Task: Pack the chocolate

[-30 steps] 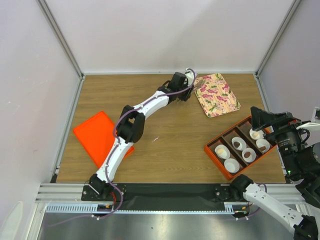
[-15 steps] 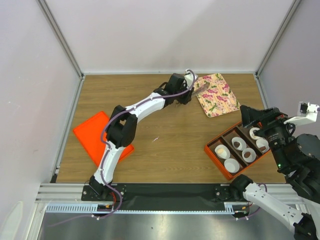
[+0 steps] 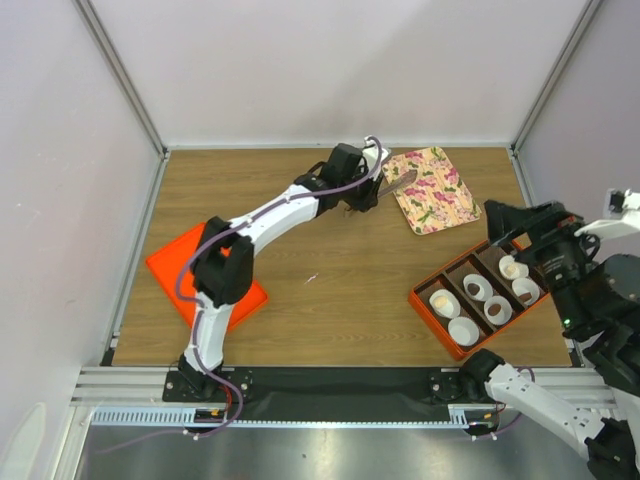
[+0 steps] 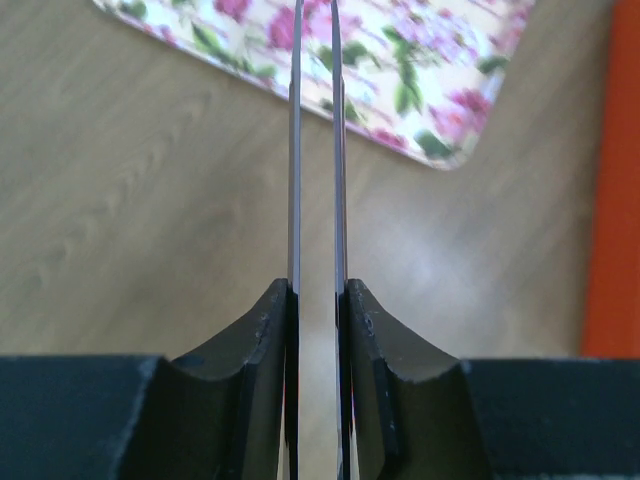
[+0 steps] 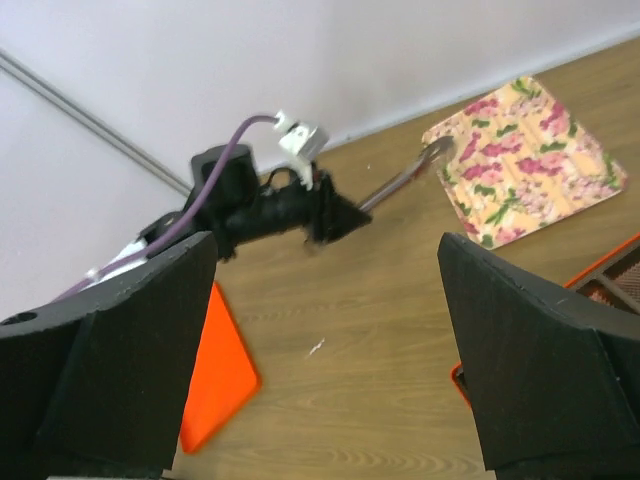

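1. Left gripper (image 4: 317, 300), clamped on thin metal tongs (image 4: 315, 150); blades nearly together, long axis straight ahead of the claw.
2. Floral tray (image 3: 432, 190), at the tong tips; no chocolate discernible on it.
3. Chocolate (image 3: 496, 312), dark piece in a white paper cup (image 3: 508, 305) inside the orange box (image 3: 432, 323); well right of the left claw, back toward the bases.
4. Right gripper (image 5: 325, 300), jaws wide apart and empty, raised over the box's far end; probably the nearer arm, though without tongs.
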`<state>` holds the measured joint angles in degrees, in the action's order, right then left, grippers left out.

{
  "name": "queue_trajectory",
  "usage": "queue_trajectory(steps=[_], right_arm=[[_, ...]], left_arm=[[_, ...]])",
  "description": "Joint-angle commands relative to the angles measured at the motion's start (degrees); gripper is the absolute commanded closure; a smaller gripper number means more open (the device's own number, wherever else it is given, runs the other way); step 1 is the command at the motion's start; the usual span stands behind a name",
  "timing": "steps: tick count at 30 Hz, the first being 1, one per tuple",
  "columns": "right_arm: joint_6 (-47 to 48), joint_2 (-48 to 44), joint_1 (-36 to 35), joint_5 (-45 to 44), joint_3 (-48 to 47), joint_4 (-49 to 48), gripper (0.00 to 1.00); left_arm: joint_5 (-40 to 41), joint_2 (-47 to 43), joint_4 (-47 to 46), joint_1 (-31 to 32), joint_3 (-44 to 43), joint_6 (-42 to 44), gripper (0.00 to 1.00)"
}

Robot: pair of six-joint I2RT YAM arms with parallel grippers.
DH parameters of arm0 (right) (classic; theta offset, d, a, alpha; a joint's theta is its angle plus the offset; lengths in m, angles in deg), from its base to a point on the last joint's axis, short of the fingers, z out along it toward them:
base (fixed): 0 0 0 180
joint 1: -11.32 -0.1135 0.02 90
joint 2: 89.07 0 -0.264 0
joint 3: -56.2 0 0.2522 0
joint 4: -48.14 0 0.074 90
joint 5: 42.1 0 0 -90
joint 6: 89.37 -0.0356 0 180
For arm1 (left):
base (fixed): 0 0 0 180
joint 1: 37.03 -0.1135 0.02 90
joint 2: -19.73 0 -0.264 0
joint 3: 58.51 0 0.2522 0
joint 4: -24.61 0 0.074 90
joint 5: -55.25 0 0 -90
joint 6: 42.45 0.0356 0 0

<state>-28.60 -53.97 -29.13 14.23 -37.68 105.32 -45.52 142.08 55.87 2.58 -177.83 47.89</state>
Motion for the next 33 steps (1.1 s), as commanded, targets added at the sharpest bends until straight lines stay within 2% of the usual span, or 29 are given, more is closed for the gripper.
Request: queue_trajectory(steps=[1, 5, 8, 9, 11, 16, 19, 24, 33], right_arm=[[7.1, 3.5, -0.3, -3.4, -11.0, 1.8, 0.02], [14.3, 8.5, -1.0, -3.0, -25.0, 7.4, 0.02], [14.6, 12.6, -1.7, -4.1, -36.6, 16.4, 0.02], [14.5, 12.7, -1.9, -4.1, -38.6, 17.5, 0.02], [13.3, 12.4, -2.2, -5.1, -41.7, 19.6, 0.03], [10.6, 8.9, -3.8, -10.4, -43.6, 23.5, 0.04], [7.4, 7.9, -5.4, -14.0, -44.5, 27.9, 0.04], [2.0, 6.6, -7.1, -18.2, -42.6, 31.9, 0.04], [1.1, 6.1, -7.5, -19.2, -41.1, 30.7, 0.04]], left_arm=[[-2.1, -14.7, 2.3, 3.5, 6.5, -2.0, 0.77], [-2.8, -25.2, 6.3, 8.4, 16.1, -2.4, 0.77], [-4.6, -33.7, 7.3, 14.0, 23.4, -3.7, 0.76], [-4.4, -34.6, 7.8, 14.0, 24.1, -3.6, 0.76], [-3.6, -36.2, 9.2, 17.9, 24.9, -3.8, 0.76], [-2.3, -38.2, 9.9, 24.4, 26.3, -3.6, 0.77], [-3.4, -38.9, 9.6, 26.2, 27.5, -3.6, 0.77], [-4.3, -39.2, 9.3, 27.6, 30.7, -2.3, 0.76], [-6.5, -35.6, 6.1, 29.8, 32.1, -2.8, 0.76]])
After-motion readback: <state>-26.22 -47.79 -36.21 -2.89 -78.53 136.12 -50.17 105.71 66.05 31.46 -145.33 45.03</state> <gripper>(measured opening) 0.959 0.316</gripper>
